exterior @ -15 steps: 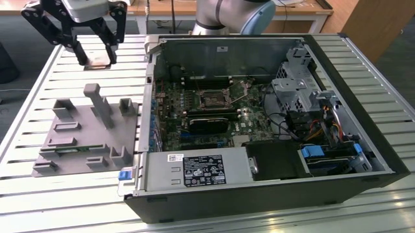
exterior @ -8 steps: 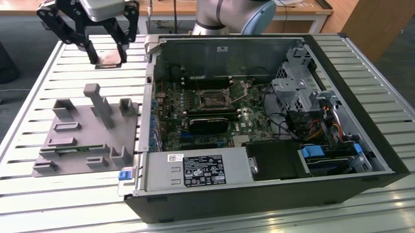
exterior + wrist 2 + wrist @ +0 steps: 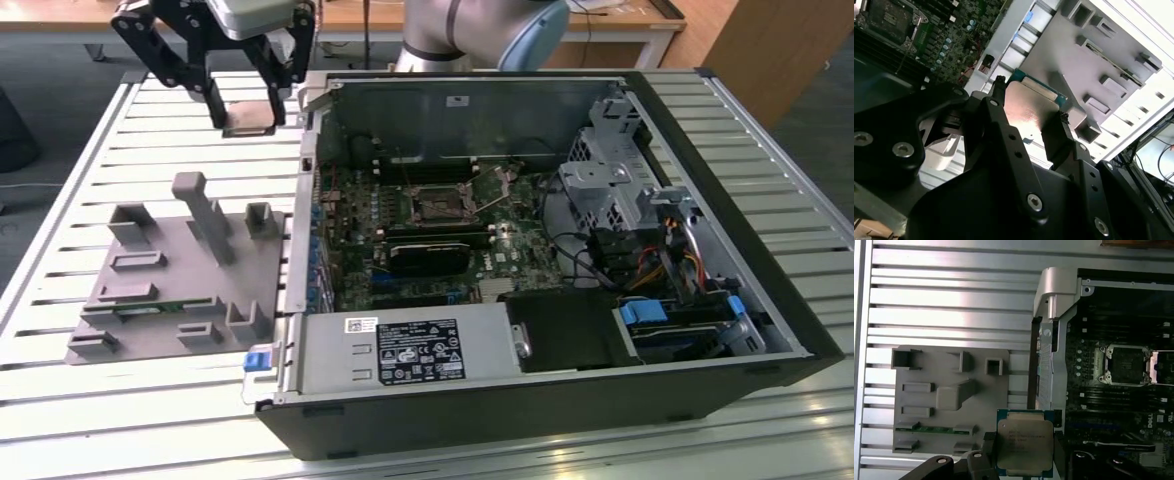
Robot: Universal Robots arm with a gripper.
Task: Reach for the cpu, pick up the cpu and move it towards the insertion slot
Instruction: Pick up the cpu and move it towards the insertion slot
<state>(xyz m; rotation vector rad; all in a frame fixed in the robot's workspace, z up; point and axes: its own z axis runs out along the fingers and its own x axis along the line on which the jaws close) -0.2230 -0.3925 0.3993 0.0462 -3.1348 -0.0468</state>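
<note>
My gripper (image 3: 250, 108) hangs high over the slatted table at the exterior view's upper left, shut on the cpu (image 3: 251, 120). The chip is a flat square with a shiny silver top and a green edge. In both wrist views it sits clamped between the two black fingers (image 3: 988, 449), with its top facing the first wrist camera; the cpu (image 3: 1024, 442) is level there, and the cpu (image 3: 1029, 107) glints in the second wrist view. The insertion slot (image 3: 438, 205) is a silver-framed socket with a dark centre on the motherboard, to the exterior view's right of the gripper. The socket (image 3: 1126, 365) lies beyond the case's side wall.
The open computer case (image 3: 747, 330) takes up the exterior view's middle and right; its metal wall (image 3: 310, 150) stands between gripper and socket. A black card (image 3: 427, 255) lies near the socket. A grey fixture plate (image 3: 160, 290) with posts holds a green memory stick (image 3: 154, 310).
</note>
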